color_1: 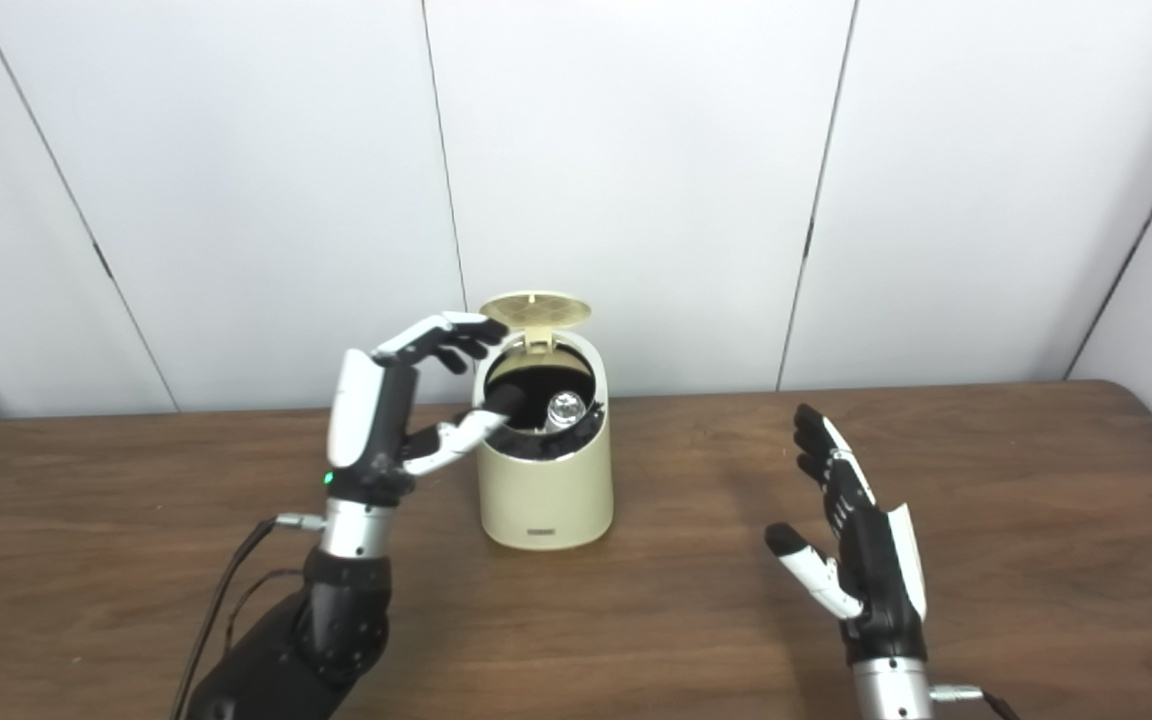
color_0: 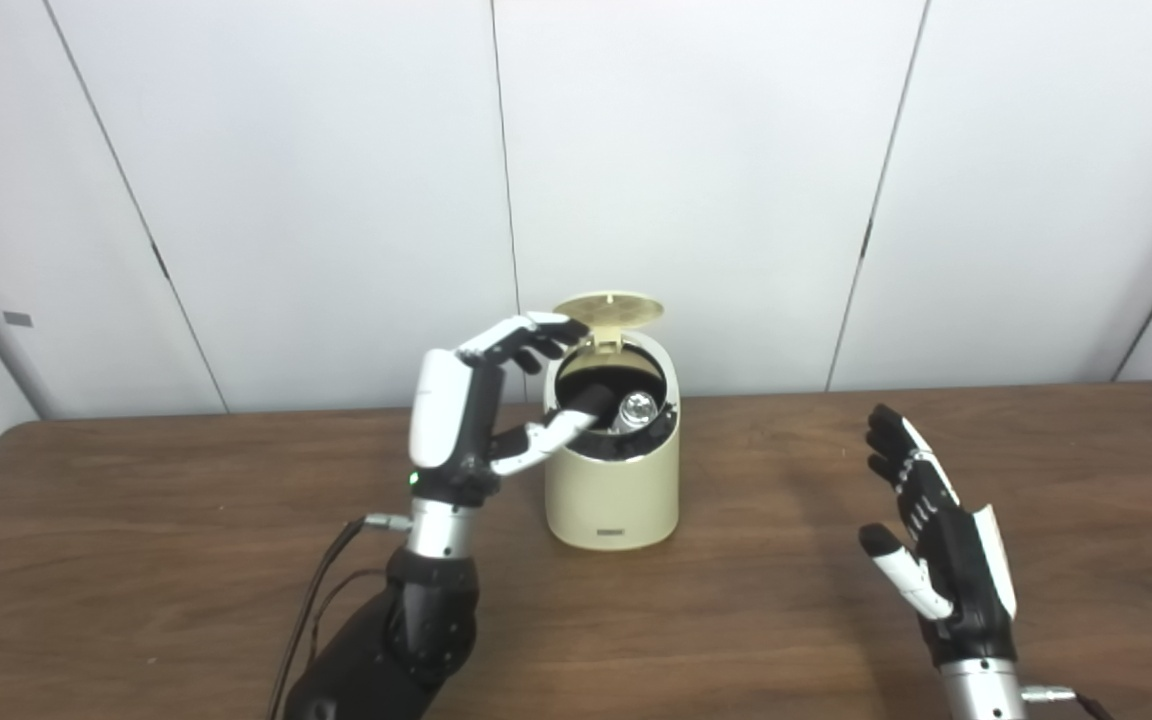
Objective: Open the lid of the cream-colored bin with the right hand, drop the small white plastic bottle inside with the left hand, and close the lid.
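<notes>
- Cream-colored bin (color_0: 614, 480) stands on a wooden table (color_0: 786, 620), lid (color_0: 609, 309) raised; a shiny bottle (color_0: 637, 408) lies inside.
- Left hand (color_0: 481, 400) arches over the rim, fingers bent, empty.
- Right hand (color_0: 931, 530) is upright, well apart, fingers splayed.

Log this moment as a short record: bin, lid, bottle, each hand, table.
bin: cream-colored bin upright on the table, near its far edge
lid: lid raised, hinged at the back, opening uncovered
bottle: small shiny object lies inside the bin's opening; likely the bottle, too small to confirm
left hand: left hand over the bin's left rim, fingers bent, thumb reaching into the opening, holding nothing
right hand: right hand open, to the right of the bin, apart from it, palm facing left
table: brown wooden table
</notes>
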### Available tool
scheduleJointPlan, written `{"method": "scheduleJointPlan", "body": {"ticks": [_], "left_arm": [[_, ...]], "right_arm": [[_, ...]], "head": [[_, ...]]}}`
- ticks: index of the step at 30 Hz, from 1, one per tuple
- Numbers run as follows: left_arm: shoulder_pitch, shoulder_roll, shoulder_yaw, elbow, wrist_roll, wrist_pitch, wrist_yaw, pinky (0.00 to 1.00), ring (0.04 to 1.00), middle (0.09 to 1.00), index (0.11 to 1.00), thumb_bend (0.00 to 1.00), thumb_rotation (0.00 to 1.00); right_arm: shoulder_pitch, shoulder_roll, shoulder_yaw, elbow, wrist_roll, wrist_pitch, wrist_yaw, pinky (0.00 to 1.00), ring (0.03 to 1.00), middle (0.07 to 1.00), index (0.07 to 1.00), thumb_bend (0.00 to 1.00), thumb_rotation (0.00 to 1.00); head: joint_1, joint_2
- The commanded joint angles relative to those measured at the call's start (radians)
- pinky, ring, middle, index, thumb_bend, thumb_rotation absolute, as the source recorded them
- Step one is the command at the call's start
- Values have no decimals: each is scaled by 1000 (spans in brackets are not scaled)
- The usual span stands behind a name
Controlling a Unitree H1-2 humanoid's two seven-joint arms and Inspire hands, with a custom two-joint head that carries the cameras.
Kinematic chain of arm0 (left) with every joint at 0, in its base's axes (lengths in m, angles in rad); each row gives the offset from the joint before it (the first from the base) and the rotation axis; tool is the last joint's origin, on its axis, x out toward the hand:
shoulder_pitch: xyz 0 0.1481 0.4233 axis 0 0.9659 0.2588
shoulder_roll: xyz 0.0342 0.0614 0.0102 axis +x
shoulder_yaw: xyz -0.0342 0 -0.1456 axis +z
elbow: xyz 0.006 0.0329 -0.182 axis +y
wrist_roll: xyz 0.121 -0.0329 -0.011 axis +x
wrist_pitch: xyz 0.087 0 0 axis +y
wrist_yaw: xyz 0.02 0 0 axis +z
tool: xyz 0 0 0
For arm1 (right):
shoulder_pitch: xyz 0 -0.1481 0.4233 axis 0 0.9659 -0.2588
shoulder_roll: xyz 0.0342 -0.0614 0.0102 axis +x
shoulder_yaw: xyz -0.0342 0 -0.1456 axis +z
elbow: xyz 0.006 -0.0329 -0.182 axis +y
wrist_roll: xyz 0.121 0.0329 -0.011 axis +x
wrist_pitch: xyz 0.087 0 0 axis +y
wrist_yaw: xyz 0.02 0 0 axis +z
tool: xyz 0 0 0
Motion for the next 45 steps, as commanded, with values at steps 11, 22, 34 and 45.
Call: {"method": "scheduleJointPlan", "body": {"ticks": [11,22,34,45], "left_arm": [[146,-49,224,-258,-153,-5,-168,569,651,678,673,582,671],[219,-77,331,-275,-167,-4,-234,621,693,716,714,692,690],[243,-90,371,-245,-184,-5,-297,635,707,717,708,702,754],[250,-99,374,-237,-172,-4,-294,620,700,709,696,679,735]], "right_arm": [[-40,-10,-1,-80,-22,18,0,869,897,910,903,1000,795],[-157,-77,24,-176,-157,118,32,800,869,879,872,1000,815],[-326,-177,114,-349,-372,372,188,741,847,862,858,1000,882],[-529,-249,222,-336,-462,437,345,688,827,868,865,1000,858]], "head": [[6,-3],[7,-5],[3,-3],[-1,-4]]}}
